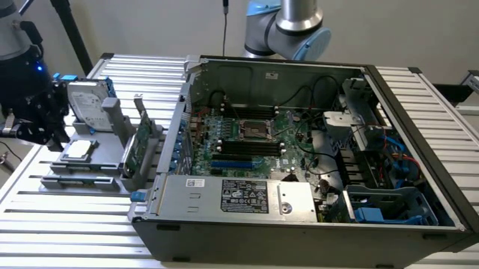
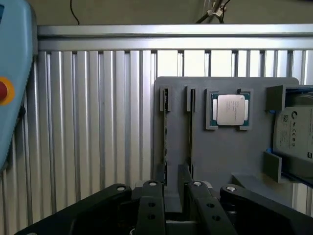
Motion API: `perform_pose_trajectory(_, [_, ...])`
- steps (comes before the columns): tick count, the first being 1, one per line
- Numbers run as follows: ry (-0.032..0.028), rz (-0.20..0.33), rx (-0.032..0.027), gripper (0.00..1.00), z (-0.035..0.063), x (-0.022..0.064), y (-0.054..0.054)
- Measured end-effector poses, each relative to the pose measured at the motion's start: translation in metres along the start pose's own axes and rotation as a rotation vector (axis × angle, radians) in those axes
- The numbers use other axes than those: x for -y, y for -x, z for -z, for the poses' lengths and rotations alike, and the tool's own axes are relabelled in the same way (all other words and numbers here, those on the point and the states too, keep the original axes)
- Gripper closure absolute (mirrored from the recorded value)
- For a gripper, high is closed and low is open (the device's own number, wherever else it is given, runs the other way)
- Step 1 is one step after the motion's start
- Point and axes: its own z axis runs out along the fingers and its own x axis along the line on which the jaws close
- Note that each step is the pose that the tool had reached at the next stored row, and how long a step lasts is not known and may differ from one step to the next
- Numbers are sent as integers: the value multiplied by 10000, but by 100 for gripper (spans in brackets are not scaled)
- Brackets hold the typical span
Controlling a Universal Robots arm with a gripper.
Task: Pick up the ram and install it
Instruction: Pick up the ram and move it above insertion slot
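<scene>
The ram (image 1: 131,150) stands on its long edge in a narrow slot of the gray holder (image 1: 78,181), which leaves its top edge free for a pinch from above. The gripper (image 2: 173,187) hangs above the holder with its jaws spread partway, holding nothing. In the same holder a processor chip (image 1: 78,148) lies flat and a hard drive (image 1: 84,103) stands upright. Just beside the holder sits the open computer case (image 1: 224,246). Its motherboard (image 1: 247,145) faces up, probably so the stick can go in from above.
</scene>
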Motion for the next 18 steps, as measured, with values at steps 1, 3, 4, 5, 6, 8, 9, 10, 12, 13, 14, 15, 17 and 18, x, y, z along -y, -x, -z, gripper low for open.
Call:
perform_pose_trajectory(1, [-2,11,-1,64,-9,2,0])
perform_pose_trajectory(3, [-1,31,-1,64,-34,4,1])
perform_pose_trajectory(4, [-2,40,-1,58,-50,5,1])
perform_pose_trajectory(5, [-2,51,-1,58,-68,6,2])
perform_pose_trajectory(6, [-3,63,0,58,-84,7,2])
perform_pose_trajectory(8, [-2,80,-1,58,-93,7,2])
perform_pose_trajectory(9, [-2,81,-3,58,-93,7,2])
perform_pose_trajectory(10, [-1,81,-3,58,-93,7,2])
perform_pose_trajectory(12, [-3,81,-1,58,-94,7,2])
perform_pose_trajectory(13, [-3,81,-2,58,-94,7,2])
perform_pose_trajectory(14, [-2,82,-2,58,-94,7,2])
perform_pose_trajectory(15, [-3,81,-1,58,-95,7,2])
perform_pose_trajectory(17, [-4,81,0,58,-97,7,1])
perform_pose_trajectory(18, [-5,81,0,58,-98,8,-1])
